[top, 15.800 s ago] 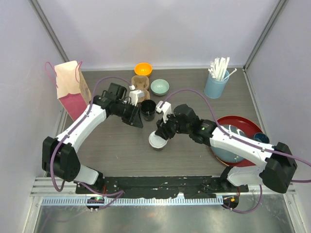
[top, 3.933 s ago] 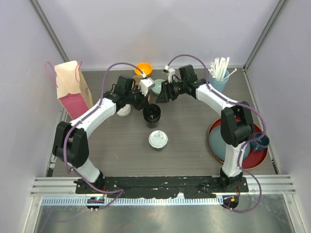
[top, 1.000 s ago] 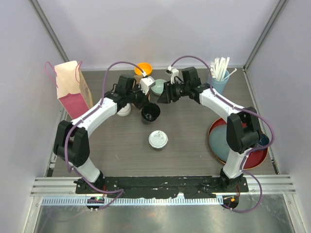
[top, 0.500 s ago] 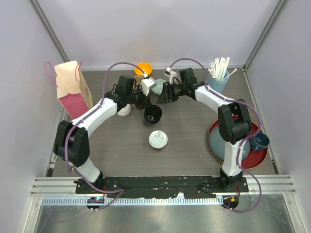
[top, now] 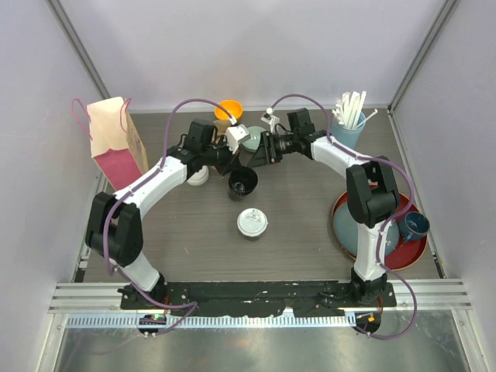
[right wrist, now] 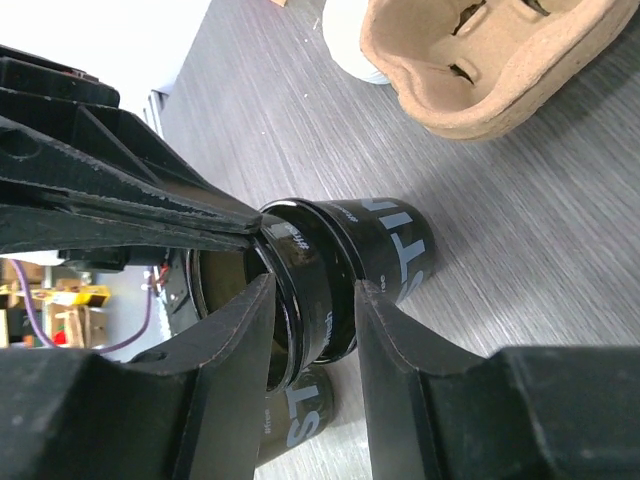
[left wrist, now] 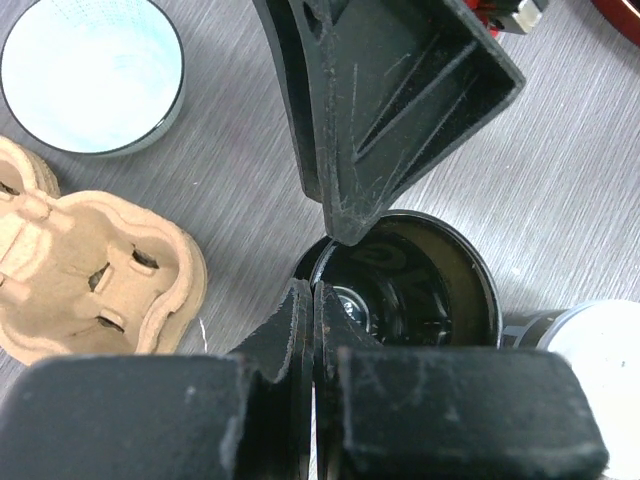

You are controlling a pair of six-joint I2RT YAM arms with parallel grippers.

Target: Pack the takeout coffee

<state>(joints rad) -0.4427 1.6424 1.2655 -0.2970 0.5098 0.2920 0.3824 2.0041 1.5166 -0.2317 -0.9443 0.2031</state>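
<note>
An open black paper cup (top: 242, 182) with no lid stands mid-table; it looks like two nested cups (right wrist: 385, 245). My left gripper (top: 235, 165) is shut on its rim (left wrist: 315, 300), one finger inside and one outside. My right gripper (top: 255, 157) is open, its jaws standing either side of the cup's upper band (right wrist: 312, 300). A lidded coffee cup (top: 252, 222) stands in front. A second white-lidded cup (top: 198, 176) sits by my left arm. The brown pulp carrier (left wrist: 90, 270) lies just behind.
A pink paper bag (top: 112, 143) stands at the far left. An orange bowl (top: 229, 111) and a pale bowl (top: 253, 136) are at the back. A blue tumbler of straws (top: 346, 128) is back right. A red tray (top: 407, 252) with a plate and a blue mug (top: 412, 225) is on the right.
My right gripper has moved toward the back and set its open jaws round the open black cup. My left gripper has closed on the cup's rim, and the cup has shifted only slightly.
</note>
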